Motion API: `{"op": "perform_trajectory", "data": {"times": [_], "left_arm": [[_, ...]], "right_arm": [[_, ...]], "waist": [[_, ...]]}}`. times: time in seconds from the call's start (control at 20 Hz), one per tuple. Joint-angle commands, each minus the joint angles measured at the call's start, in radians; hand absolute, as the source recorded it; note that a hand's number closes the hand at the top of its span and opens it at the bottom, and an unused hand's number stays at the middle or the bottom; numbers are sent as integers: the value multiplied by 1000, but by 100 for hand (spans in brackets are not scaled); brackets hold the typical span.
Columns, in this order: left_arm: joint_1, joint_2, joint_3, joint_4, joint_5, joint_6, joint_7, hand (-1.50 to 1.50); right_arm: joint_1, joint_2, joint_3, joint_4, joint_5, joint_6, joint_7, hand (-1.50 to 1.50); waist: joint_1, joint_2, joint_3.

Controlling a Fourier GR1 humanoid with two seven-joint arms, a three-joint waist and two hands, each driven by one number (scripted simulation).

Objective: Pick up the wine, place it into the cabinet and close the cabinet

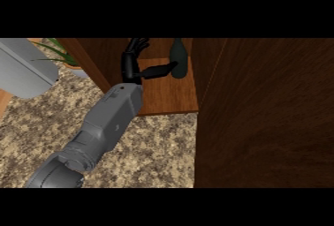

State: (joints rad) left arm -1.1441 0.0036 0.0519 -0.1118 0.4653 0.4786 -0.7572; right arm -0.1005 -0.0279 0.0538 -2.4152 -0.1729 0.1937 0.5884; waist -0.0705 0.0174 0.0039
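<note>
Inside the open cabinet [171, 95], the dark wine bottle [179, 59] stands upright on the shelf, just right of the left robot hand [135, 62], whose fingers are partly bent and thumb reaches toward the glass. The cabinet door [264, 114] hangs near, right.
</note>
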Motion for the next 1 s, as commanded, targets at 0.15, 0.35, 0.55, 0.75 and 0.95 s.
{"op": "perform_trajectory", "data": {"times": [0.15,0.35,0.55,0.75,0.95], "left_arm": [[32,29,-21,43,-40,33,-5,-150],[43,27,-4,33,-33,47,-43,-150],[102,53,23,18,-13,-30,-81,-150],[80,16,21,14,-25,-1,-100,-150],[100,-4,25,12,-25,-23,-128,-150]], "right_arm": [[5,8,5,-62,-29,-27,44,-150],[1,16,25,-9,1,-5,-14,-150],[67,13,11,-39,-12,14,-34,-150],[1,0,-7,-21,-45,5,-3,-150],[38,15,41,-41,-7,13,-22,-150]], "waist": [[5,5,-5],[-1,13,-5],[-4,12,-5],[-1,13,-6],[0,9,-6]]}}
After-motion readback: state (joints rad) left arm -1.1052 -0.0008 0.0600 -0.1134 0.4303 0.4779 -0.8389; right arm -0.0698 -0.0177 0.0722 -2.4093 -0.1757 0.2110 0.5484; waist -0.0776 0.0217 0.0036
